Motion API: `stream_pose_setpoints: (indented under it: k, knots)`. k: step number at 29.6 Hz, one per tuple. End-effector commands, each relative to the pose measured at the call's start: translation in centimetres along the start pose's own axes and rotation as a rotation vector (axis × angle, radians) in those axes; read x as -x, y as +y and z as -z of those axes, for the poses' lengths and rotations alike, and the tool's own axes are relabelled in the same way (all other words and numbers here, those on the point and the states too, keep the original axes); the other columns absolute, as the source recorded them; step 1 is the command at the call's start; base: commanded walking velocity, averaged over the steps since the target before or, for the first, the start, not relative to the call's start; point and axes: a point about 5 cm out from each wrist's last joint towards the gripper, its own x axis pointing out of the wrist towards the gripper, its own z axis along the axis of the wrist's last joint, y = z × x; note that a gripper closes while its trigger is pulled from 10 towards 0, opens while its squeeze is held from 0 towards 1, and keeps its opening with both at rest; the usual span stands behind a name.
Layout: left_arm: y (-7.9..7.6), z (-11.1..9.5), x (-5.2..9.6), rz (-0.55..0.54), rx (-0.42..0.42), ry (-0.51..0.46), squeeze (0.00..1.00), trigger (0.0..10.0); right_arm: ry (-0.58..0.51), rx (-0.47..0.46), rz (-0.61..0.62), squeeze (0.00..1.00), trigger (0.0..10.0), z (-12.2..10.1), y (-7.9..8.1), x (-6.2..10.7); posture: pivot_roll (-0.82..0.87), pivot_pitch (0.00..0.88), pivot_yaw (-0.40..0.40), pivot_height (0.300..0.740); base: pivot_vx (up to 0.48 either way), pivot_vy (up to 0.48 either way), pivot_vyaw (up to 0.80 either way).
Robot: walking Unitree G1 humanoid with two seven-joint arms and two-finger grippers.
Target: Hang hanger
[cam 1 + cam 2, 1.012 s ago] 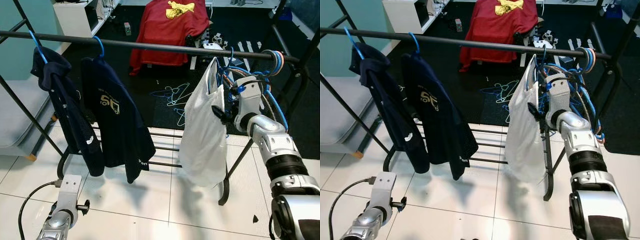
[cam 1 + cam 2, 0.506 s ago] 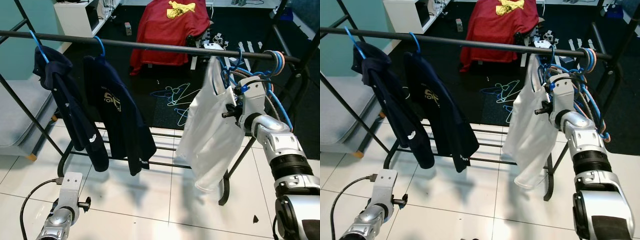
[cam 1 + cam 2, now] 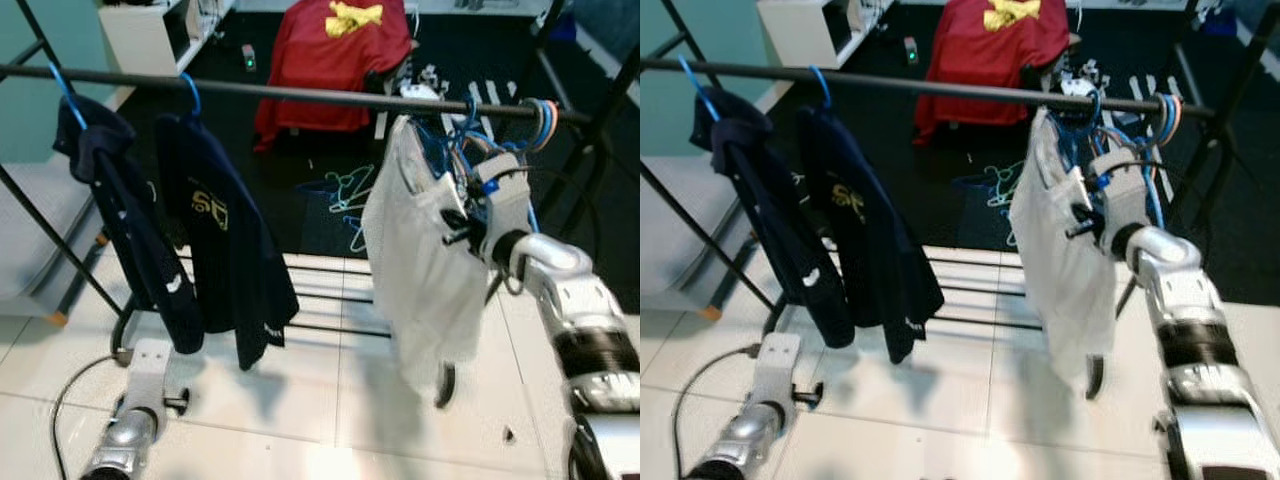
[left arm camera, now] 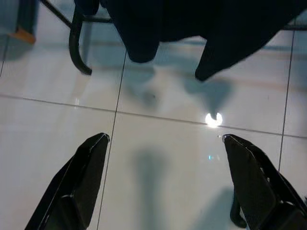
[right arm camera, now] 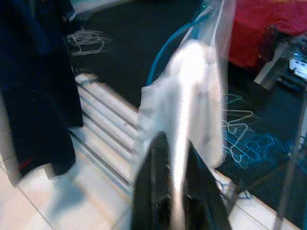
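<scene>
A white shirt [image 3: 425, 260] on a blue hanger [image 3: 440, 150] hangs just below the black rail [image 3: 300, 93], right of its middle. My right gripper [image 3: 456, 222] is shut on the hanger through the shirt's shoulder; the right wrist view shows the black fingers [image 5: 156, 191] pinched around the white cloth, with the blue hanger [image 5: 165, 50] curving above. I cannot tell whether the hook is over the rail. My left gripper [image 4: 164, 139] hangs open low above the floor tiles, holding nothing.
Two navy garments [image 3: 215, 240] hang on blue hangers at the rail's left. A bundle of spare hangers [image 3: 530, 115] crowds the rail's right end. Loose blue hangers [image 3: 345, 190] lie on the dark carpet behind, near a red cloth [image 3: 330, 50]. The rack's lower bars [image 3: 330, 295] cross the tiles.
The white shirt has swung, and its top now sits a little further left under the rail. The right gripper keeps its hold. The view has shifted slightly and blurred.
</scene>
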Motion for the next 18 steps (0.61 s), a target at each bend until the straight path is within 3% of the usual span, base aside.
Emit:
stream_pose_setpoints:
  k: [1,2,3,5,9,12,16,18]
  knots:
    - [0.7,0.5,0.1,-0.021,0.013,0.026,0.0,10.0,-0.032,0.014,-0.125,0.0,0.0,-0.6,1.5,0.1,-0.04,0.158,0.012,0.74,0.0,0.0,0.0]
    - [0.7,0.5,0.1,-0.021,0.013,0.026,0.0,10.0,-0.032,0.014,-0.125,0.0,0.0,-0.6,1.5,0.1,-0.04,0.158,0.012,0.74,0.0,0.0,0.0]
    - [0.6,-0.4,-0.2,-0.014,0.025,0.003,0.0,10.0,-0.034,0.044,-0.171,0.0,0.0,-0.9,1.8,1.4,-0.05,0.146,0.016,0.74,0.0,0.0,0.0]
    - [0.6,-0.4,-0.2,-0.014,0.025,0.003,0.0,10.0,-0.034,0.044,-0.171,0.0,0.0,-0.9,1.8,1.4,-0.05,0.146,0.016,0.74,0.0,0.0,0.0]
    - [0.0,-2.1,-0.6,0.034,0.052,-0.043,0.0,10.0,-0.034,0.108,-0.11,0.0,0.0,-1.9,0.3,3.4,-0.07,0.121,0.02,0.74,0.0,0.0,0.0]
    - [-0.4,-2.5,-0.7,0.057,0.062,-0.058,0.0,10.0,-0.025,0.13,-0.085,0.0,0.0,-2.1,-0.1,3.8,-0.07,0.117,0.02,0.74,0.0,0.0,0.0]
    - [-1.0,-3.2,-0.8,0.109,0.087,-0.089,0.0,10.0,-0.008,0.143,-0.126,0.0,0.0,-2.0,0.4,4.3,-0.07,0.109,0.017,0.74,0.0,0.0,0.0]
    - [-1.3,-4.0,-0.8,0.171,0.099,-0.13,0.0,10.0,0.02,0.148,-0.239,0.0,0.0,-1.8,1.8,5.2,-0.07,0.106,0.014,0.74,0.0,0.0,0.0]
